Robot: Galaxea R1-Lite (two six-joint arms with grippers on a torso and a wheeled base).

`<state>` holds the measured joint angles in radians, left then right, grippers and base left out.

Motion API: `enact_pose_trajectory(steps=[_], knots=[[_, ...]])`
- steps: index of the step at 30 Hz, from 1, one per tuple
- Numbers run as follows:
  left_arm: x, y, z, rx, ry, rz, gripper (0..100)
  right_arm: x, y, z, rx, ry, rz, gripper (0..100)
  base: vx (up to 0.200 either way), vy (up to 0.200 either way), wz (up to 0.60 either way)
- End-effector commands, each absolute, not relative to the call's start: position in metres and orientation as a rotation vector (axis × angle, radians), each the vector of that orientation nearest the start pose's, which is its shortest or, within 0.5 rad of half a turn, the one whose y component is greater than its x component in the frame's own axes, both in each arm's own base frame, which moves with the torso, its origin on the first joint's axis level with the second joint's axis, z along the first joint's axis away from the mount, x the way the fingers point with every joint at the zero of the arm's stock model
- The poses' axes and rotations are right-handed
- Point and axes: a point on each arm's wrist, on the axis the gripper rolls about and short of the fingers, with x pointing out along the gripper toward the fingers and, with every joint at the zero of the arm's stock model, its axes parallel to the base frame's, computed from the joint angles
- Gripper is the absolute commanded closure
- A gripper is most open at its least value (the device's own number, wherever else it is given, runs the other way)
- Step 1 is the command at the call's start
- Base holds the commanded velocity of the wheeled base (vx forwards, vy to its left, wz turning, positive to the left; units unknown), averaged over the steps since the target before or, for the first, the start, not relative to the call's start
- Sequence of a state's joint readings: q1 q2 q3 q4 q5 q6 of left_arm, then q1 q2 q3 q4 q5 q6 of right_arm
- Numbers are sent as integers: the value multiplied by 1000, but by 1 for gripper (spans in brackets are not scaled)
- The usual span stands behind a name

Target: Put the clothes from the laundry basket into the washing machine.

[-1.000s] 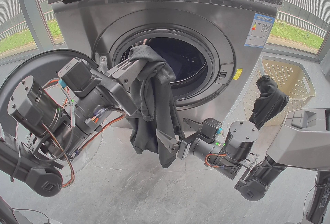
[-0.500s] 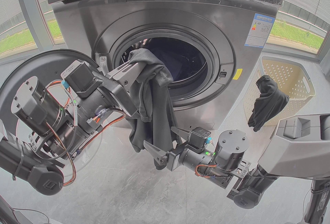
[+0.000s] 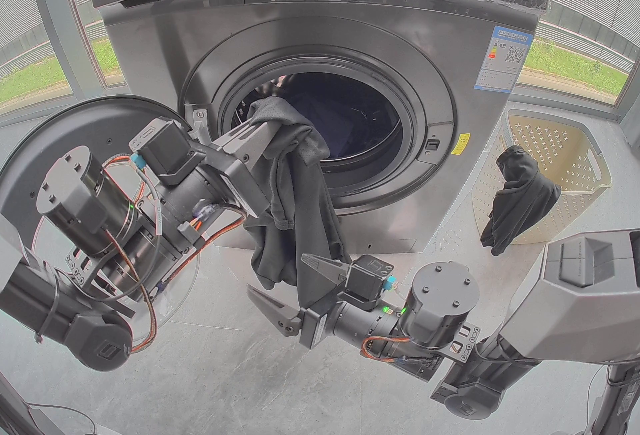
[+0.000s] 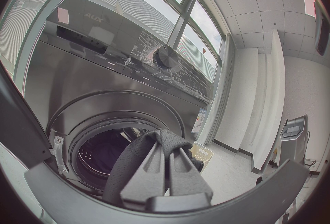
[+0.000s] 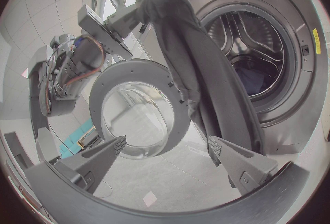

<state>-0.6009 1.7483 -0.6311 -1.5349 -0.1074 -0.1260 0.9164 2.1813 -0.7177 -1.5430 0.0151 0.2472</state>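
— Charcoal knit, pinched: the left gripper (image 4: 165,152) has its fingers pressed together on a fold of the dark grey garment (image 3: 300,210), right at the lip of the drum opening (image 3: 347,123).

— And the rest of it?

— It hangs straight down outside the washing machine (image 3: 400,36), long axis vertical. The right gripper (image 3: 277,272) sits low beside that hanging tail, jaws spread wide and holding nothing. I judge it the nearer arm to gather the tail. The drum lies up and beyond it.

— The basket?

— The cream laundry basket (image 3: 567,156) stands on the robot's right of the machine, with a black garment (image 3: 520,196) draped over its rim.

— Any writing?

— There is lettering on the drawer panel, a blue-and-white label (image 3: 503,60) and a small yellow sticker (image 3: 460,144) by the latch. The print on both is too fine to read.
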Motion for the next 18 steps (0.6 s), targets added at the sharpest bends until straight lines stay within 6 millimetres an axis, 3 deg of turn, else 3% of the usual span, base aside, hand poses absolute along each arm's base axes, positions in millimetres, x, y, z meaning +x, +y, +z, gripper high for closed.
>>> enact_pose_trajectory(steps=[1, 18], knots=[[241, -168, 211, -222, -365, -722, 100, 227, 296, 101, 298, -2, 945, 0, 0, 0, 0], [237, -169, 213, -226, -373, -733, 100, 275, 323, 109, 341, -91, 909, 0, 0, 0, 0]])
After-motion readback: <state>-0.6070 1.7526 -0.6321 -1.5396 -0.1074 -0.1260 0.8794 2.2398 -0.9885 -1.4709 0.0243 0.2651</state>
